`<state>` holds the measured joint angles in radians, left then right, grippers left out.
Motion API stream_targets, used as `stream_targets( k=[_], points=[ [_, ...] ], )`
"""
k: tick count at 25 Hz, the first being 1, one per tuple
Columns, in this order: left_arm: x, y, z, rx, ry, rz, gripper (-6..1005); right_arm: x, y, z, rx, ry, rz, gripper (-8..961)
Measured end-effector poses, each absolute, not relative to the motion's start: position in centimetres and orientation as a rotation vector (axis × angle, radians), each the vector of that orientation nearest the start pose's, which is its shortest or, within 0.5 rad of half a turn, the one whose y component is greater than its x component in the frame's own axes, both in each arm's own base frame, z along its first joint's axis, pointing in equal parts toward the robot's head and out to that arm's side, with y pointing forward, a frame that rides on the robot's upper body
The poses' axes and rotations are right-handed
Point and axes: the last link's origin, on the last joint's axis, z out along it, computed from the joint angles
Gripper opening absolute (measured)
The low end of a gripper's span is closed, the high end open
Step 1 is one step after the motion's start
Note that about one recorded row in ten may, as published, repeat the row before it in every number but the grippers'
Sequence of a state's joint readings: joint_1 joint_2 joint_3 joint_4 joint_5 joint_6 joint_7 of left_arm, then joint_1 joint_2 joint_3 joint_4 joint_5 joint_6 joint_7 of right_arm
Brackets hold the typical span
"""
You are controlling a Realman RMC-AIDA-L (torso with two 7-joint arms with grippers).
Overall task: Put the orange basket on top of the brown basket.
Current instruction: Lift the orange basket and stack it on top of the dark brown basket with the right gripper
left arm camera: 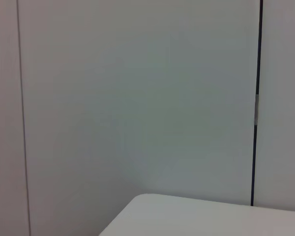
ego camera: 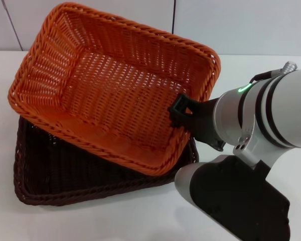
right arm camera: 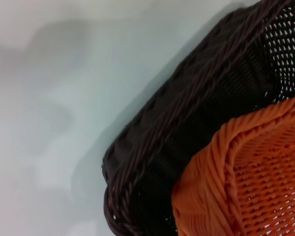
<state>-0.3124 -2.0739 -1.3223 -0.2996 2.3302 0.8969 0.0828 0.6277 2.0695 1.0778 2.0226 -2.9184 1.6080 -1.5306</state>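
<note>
Orange basket [ego camera: 115, 90] tilted over brown basket [ego camera: 55, 175], rotated, on counter [ego camera: 140, 221] | right tool [ego camera: 179, 111] clamped on orange rim at 4 o'clock | left tool unseen

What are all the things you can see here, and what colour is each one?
orange basket: one, bright orange, tilted over the brown basket, its right rim held by the right gripper.
brown basket: one, very dark brown, on the table underneath the orange one, showing at the front and left.
table: one, white, under both baskets.
wall: white panels with thin dark seams, behind the table.
right gripper: one, black fingers on a white and black arm, clamped on the orange basket's right rim.
left gripper: not in any view; its wrist camera sees only wall and a table corner.
</note>
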Motion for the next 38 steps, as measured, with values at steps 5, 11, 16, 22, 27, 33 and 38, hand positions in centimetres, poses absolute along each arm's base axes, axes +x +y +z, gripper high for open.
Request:
stream_targets(
  k=[5,11,16,22,27,33,38],
  points=[
    [-39.8,31.5,2.2,-1.258,-0.774,-0.404,818,3.5,26.9,-3.2,-2.203,-1.647,-0.935,170],
    [-39.9,31.4,2.2,-1.258,-0.779,-0.400,818,4.1,27.0,-3.8,-2.256,-1.586,-0.952,180],
    [-40.3,31.2,2.1,-1.260,-0.791,-0.381,818,4.5,26.8,-4.0,-2.319,-1.461,-0.946,189],
    [-40.5,31.3,2.2,-1.255,-0.800,-0.372,818,4.3,25.9,-3.5,-2.335,-1.434,-0.941,200],
    [-40.5,31.4,2.2,-1.256,-0.801,-0.372,818,4.8,25.0,-4.0,-2.367,-1.435,-0.969,282],
    [-40.6,31.4,2.1,-1.260,-0.807,-0.364,818,4.3,24.2,-4.7,-2.381,-1.419,-0.921,627],
    [-40.8,31.3,2.2,-1.260,-0.808,-0.354,818,3.6,24.4,-4.8,-2.372,-1.397,-0.883,726]
  ],
)
